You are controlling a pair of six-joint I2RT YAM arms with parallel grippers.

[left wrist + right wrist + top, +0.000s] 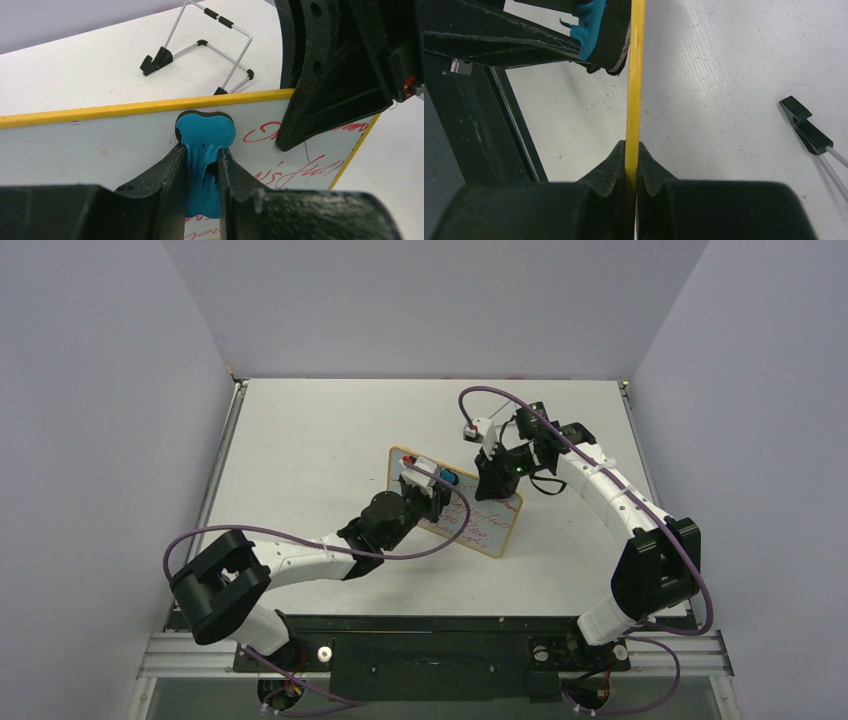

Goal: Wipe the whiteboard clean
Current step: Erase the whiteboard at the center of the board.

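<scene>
The whiteboard [482,527] has a yellowish frame and stands tilted at mid-table. Red handwriting [300,170] covers the right part of its face [100,145]; the left part is bare. My left gripper [437,483] is shut on the blue-and-black eraser [206,132], which presses against the board just under its top edge. My right gripper [497,480] is shut on the board's frame [635,75] and shows as a black shape [325,75] in the left wrist view. In the right wrist view the eraser [594,27] lies flat against the board's left side.
A wire stand with black feet [200,45] lies on the table behind the board; one foot [804,125] shows in the right wrist view. Grey walls enclose the table on three sides. Purple cables loop over both arms.
</scene>
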